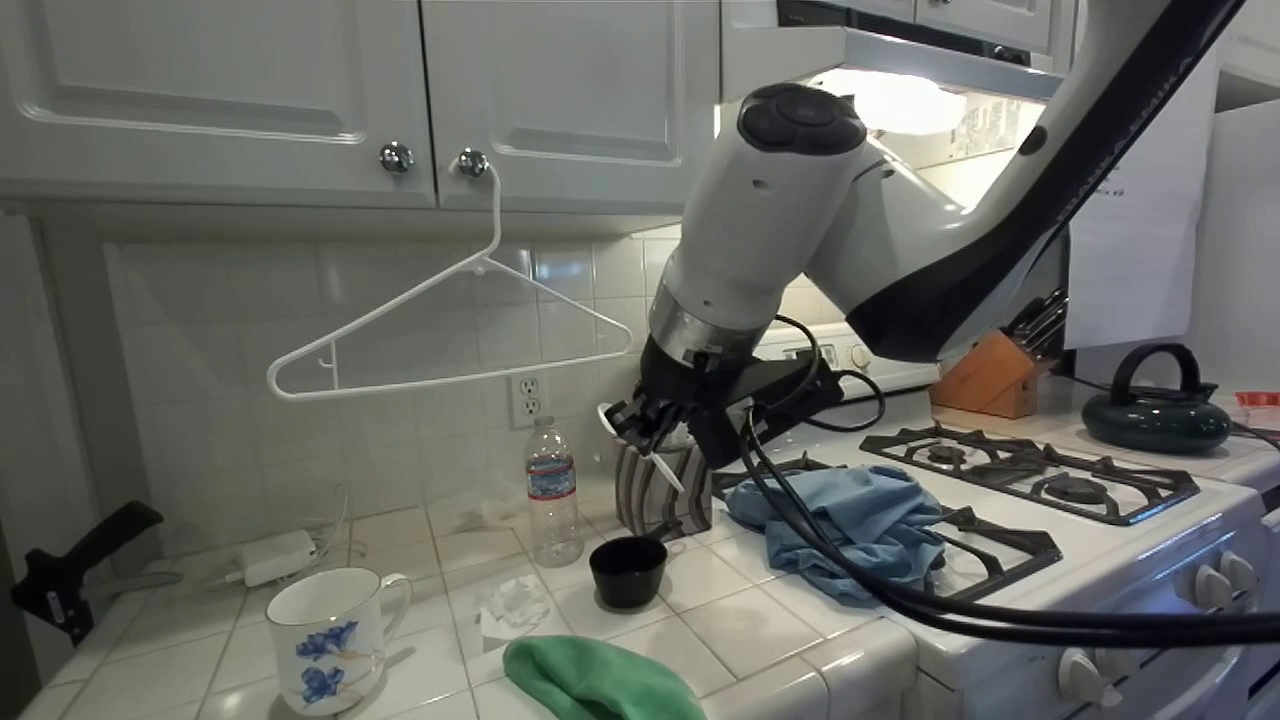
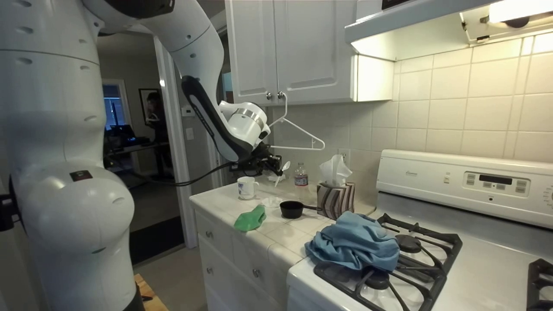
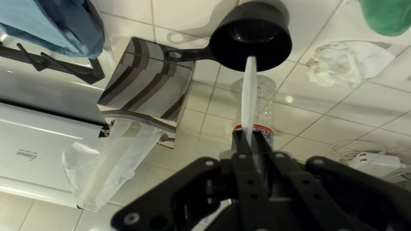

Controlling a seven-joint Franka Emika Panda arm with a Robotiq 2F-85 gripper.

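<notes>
From where I stand, the black two-fingered gripper [image 3: 249,136] is poised over the white-tiled counter [image 1: 700,640], its fingers clenched on a slim white plastic spoon [image 3: 249,96]. The spoon hangs in the air, apart from everything below; one end slants down, while a rounded end, the bowl by the look of it, sits higher beside the fingers in an exterior view. Beneath that general area stands a small round black measuring cup [image 1: 628,572], toward the counter's edge by the white gas stove [image 2: 488,276], its handle pointing at a striped grey-and-brown tissue box [image 2: 335,199] near the back corner on that same side. A clear plastic bottle [image 1: 553,500] with a red-and-blue label stands near the back edge. A plain green cloth [image 1: 600,680] lies by the front edge, and a white, blue-flowered mug [image 1: 325,620] stands toward the end away from the stove.

I'd call this the carrying step: the spoon is gripped and aloft, not yet set down anywhere. The next move, in my judgement, calls for a firm pinch and a slow, steady wrist — the spoon is thin and might twist between the fingers — and any lowering here should mind the bottle and the measuring cup's rim.
</notes>
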